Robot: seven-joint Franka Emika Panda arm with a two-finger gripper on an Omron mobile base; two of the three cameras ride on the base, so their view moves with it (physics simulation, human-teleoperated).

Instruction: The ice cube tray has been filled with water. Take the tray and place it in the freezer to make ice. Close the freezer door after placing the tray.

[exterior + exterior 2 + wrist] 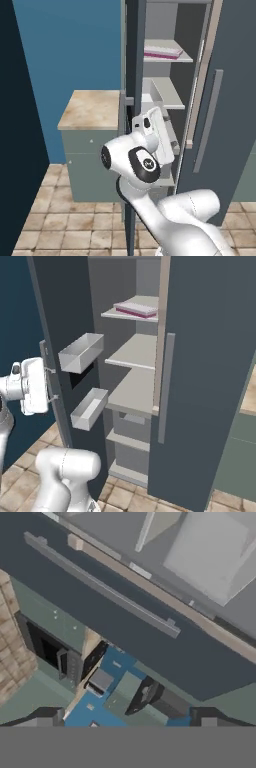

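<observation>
Tan stone tiles cover the floor; a blue wall backs a grey-green cabinet topped by a mottled beige bench. The slate-grey freezer stands open, its pale shelves flat and smooth. The thin lilac ice cube tray lies on the top shelf. My end effector is spread wide, empty, beside the freezer door with its white bins.

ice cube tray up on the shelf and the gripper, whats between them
In the right base view, the open freezer door with its two white bins stands between the gripper and the ice cube tray.
</observation>
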